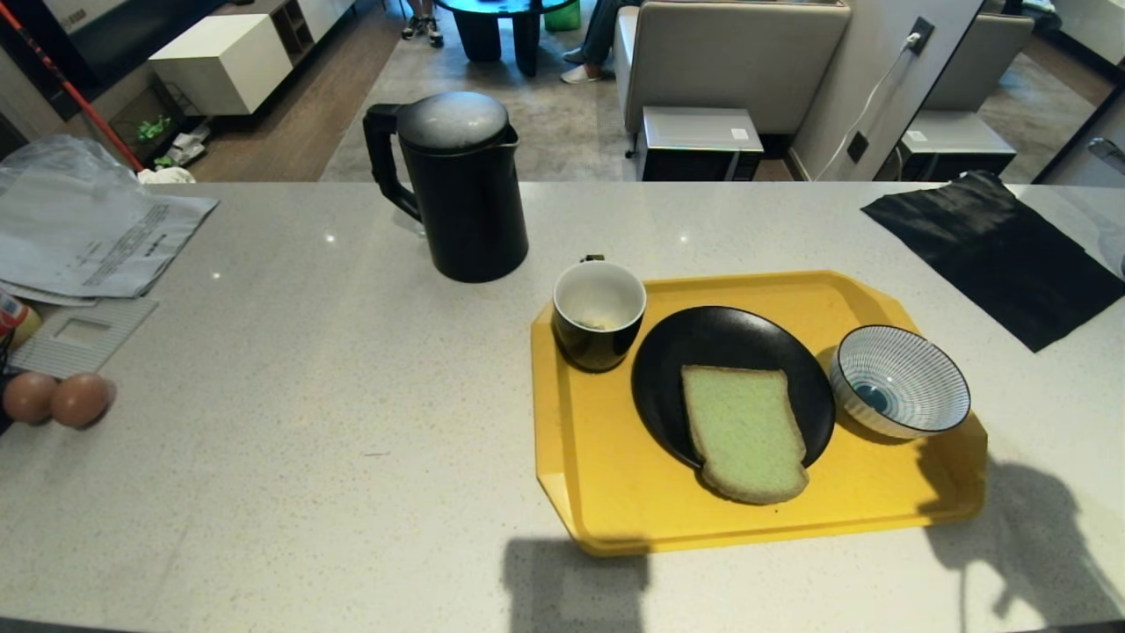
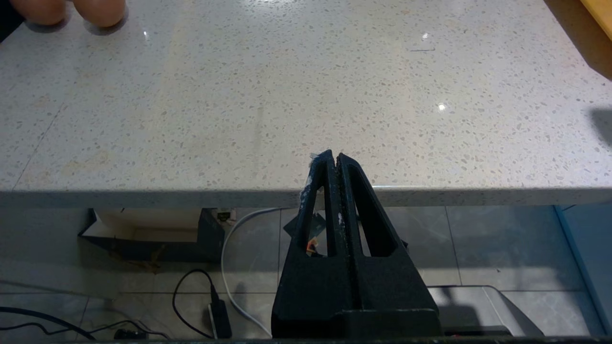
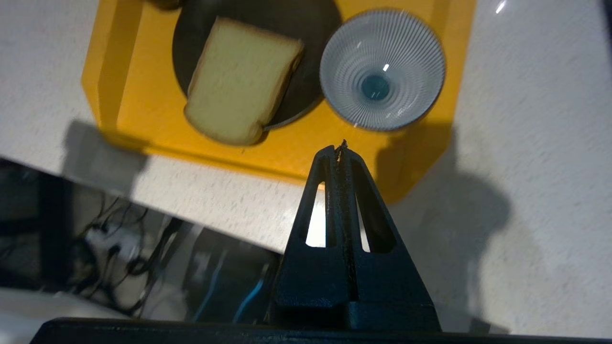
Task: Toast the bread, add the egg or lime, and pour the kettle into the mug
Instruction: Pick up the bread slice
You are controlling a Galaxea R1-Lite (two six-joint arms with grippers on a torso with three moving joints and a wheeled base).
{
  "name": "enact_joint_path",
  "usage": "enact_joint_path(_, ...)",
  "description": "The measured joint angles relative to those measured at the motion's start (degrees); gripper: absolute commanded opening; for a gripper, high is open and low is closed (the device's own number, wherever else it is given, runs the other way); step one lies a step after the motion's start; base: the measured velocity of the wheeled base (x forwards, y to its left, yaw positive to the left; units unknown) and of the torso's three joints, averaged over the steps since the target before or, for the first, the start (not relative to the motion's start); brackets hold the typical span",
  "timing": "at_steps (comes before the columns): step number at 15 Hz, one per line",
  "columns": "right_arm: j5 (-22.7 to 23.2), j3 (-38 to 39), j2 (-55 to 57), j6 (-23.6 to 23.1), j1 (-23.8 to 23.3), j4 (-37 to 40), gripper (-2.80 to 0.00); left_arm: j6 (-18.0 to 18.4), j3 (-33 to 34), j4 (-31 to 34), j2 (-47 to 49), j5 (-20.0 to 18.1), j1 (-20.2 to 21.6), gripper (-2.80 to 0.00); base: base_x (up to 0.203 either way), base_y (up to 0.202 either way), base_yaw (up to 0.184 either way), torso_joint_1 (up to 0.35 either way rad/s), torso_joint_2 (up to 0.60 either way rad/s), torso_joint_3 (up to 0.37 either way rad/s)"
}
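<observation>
Bread (image 1: 743, 432) lies untoasted on our black plate (image 1: 703, 343), its near end hanging over the plate's rim onto the yellow tray (image 1: 606, 492), so we judge the task barely begun. We see no toaster anywhere, and neither the pinkish egg nor a lime; only two brown eggs (image 1: 54, 398) sit at the counter's (image 1: 352, 440) left edge. Our kettle (image 1: 461, 189) stands upright on the counter just behind the tray's left corner, lid on, handle to the left. The mug (image 1: 598, 314) sits on the tray's left rear corner, touching the plate or very nearly, and looks almost empty apart from something pale at the bottom. A striped bowl (image 1: 900, 380) sits empty at the plate's right.

Our right tool (image 3: 340, 149) is clenched on nothing and hangs above the tray's near edge, between bread and bowl. Our left tool (image 2: 333, 157) is pressed together too, empty, at the counter's near edge, well apart from everything. Toasting, topping and pouring all remain
</observation>
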Motion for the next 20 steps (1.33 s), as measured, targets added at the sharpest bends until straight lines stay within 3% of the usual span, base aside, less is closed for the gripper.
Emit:
enact_joint_path(2, 2.71, -6.06, 4.54, -0.09, -1.44, 12.31, -2.8, 0.0, 0.0, 0.0, 0.0, 0.02, 0.0, -2.8, 0.0, 0.0, 0.0, 0.0, 0.0, 0.0)
enact_joint_path(5, 6.0, -7.02, 4.64, -1.56, -3.75, 24.72, -2.8, -0.03, 0.0, 0.0, 0.0, -0.01, 0.0, -2.8, 0.0, 0.0, 0.0, 0.0, 0.0, 0.0)
enact_joint_path(8, 14.32, -6.18, 2.29, -4.57, -4.01, 33.61, -2.8, -0.04, 0.0, 0.0, 0.0, 0.01, 0.0, -2.8, 0.0, 0.0, 0.0, 0.0, 0.0, 0.0)
enact_joint_path(12, 23.82, -4.45, 0.91, -4.62, -3.31, 47.0, -2.8, 0.0, 0.0, 0.0, 0.0, 0.02, 0.0, -2.8, 0.0, 0.0, 0.0, 0.0, 0.0, 0.0)
enact_joint_path(16, 24.01, 1.84, 0.43, -4.83, 1.79, 41.99, -2.8, 0.02, 0.0, 0.0, 0.0, 0.0, 0.0, -2.8, 0.0, 0.0, 0.0, 0.0, 0.0, 0.0)
enact_joint_path(20, 16.26, 9.65, -0.35, -4.85, 6.77, 26.09, -2.8, -0.03, 0.0, 0.01, 0.0, 0.0, 0.01, -2.8, 0.0, 0.0, 0.0, 0.0, 0.0, 0.0)
